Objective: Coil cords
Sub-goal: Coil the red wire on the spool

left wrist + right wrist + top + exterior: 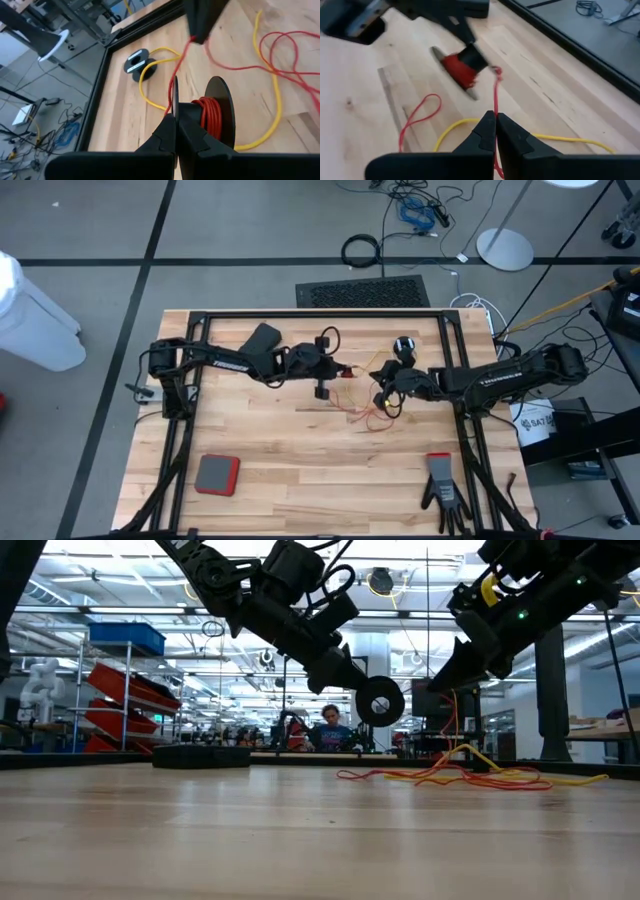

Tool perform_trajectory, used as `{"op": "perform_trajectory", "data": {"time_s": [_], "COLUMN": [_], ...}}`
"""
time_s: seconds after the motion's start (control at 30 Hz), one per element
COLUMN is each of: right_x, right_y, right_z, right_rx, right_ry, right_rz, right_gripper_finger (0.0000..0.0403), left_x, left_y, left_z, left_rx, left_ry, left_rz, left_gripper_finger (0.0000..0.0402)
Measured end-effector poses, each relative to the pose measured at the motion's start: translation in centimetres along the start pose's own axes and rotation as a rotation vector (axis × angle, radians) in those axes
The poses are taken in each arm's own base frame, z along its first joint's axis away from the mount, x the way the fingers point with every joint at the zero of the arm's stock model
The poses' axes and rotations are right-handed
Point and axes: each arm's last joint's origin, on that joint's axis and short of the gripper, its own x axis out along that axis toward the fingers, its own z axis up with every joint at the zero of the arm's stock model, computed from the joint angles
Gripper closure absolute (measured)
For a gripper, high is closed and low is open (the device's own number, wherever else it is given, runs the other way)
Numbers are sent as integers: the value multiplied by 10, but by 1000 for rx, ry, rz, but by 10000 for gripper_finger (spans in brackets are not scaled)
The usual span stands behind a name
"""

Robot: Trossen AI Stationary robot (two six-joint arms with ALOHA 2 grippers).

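My left gripper (175, 125) is shut on a small black reel (379, 700) that hangs above the table's middle, with reddish-orange cord (209, 116) wound on its core. That cord runs from the reel to my right gripper (495, 120), which is shut on it just to the reel's right. The rest of the orange cord (362, 416) lies in loose loops on the wood, mixed with the yellow cord (274, 107). The yellow cord leads to a second reel (404, 345) lying flat near the far edge. My left gripper pinches the rim of one flange (173, 97) of the reel between its two fingers, coming slanting down from the table's left. The reel hangs clear of the table. My right gripper pinches the orange cord (496, 102) between its fingertips, a short way from the reel, slanting down from the table's right. The stretch (496, 82) between fingers and reel runs nearly straight; the cord beyond (455, 725) hangs down to the table.
A red and grey pad (217, 474) lies near the front left and a black glove (443, 492) near the front right. A flat black object (262, 338) sits far left of centre. A black metal frame (320, 315) borders the tabletop.
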Motion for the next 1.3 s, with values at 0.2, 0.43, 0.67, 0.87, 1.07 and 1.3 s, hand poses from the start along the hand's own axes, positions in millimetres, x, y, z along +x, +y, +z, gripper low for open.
{"op": "perform_trajectory", "data": {"time_s": [0.2,0.43,0.67,0.87,1.07,1.3], "right_x": [-2,-5,-5,-6,-7,-9], "right_y": [5,11,7,8,10,11], "right_z": [0,4,-6,-11,-13,-16], "right_rx": [12,24,24,31,25,35], "right_ry": [-15,-61,32,75,91,127], "right_rz": [27,65,29,23,30,56], "right_gripper_finger": [403,403,403,403,403,403], "left_x": [0,0,0,0,0,0], "left_y": [1,2,2,6,9,16], "left_z": [0,0,4,7,7,4], "left_rx": [1,-3,-58,-61,-97,-104], "left_ry": [5,-7,-93,-136,-161,-154], "left_rz": [30,18,-67,-41,-52,-32], "left_gripper_finger": [401,401,401,401,401,401]}}
